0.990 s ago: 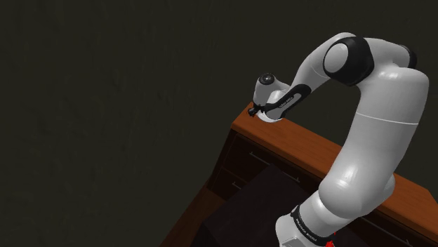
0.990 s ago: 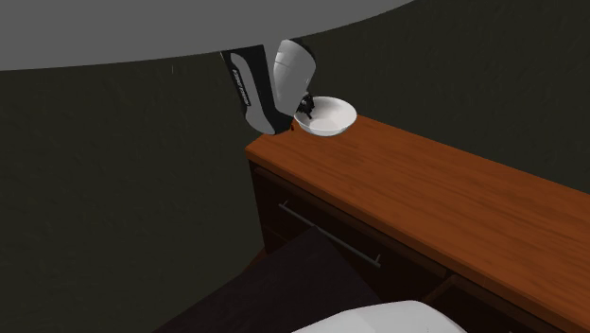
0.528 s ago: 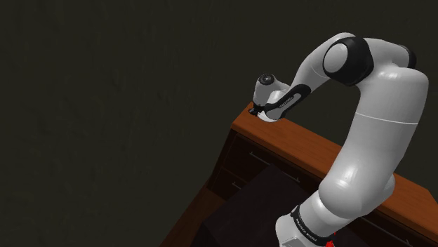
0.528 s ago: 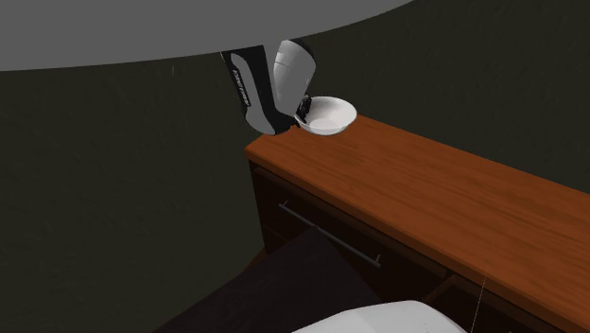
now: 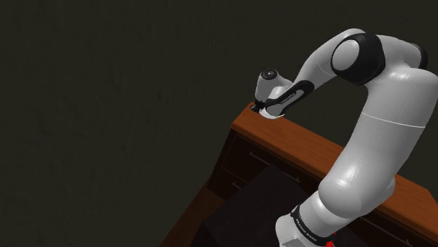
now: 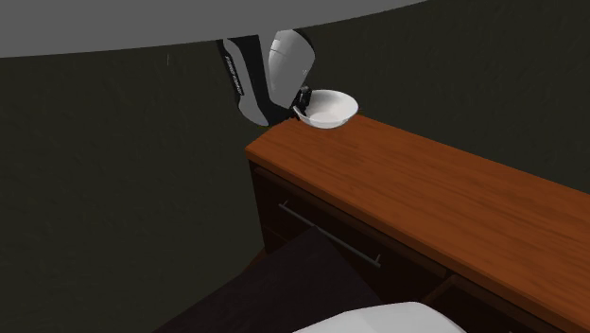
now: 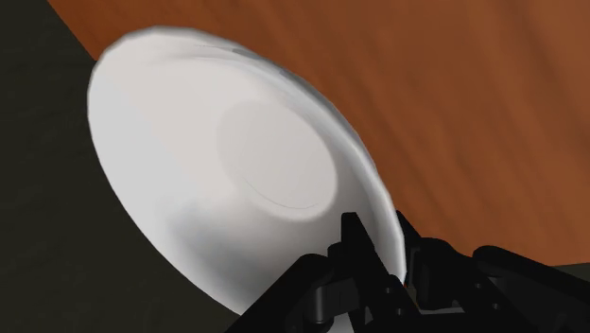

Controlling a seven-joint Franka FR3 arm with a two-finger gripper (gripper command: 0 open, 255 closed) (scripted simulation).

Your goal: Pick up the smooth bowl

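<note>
Wrist view: you've got the tool [image 7: 397, 241] clamped on the rim of the white bowl [image 7: 236, 170], one finger inside and one outside. Brown wooden surface [image 7: 473, 113] lies behind it. Second exterior view puts the bowl at the surface's far corner; you can't tell whether its base touches the wood.

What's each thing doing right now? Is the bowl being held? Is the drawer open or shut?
bowl: white, empty, pinched at its rim over the end of the dresser top.
gripper: shut on the bowl's rim, one finger inside and one outside.
drawer: looks shut.
</note>
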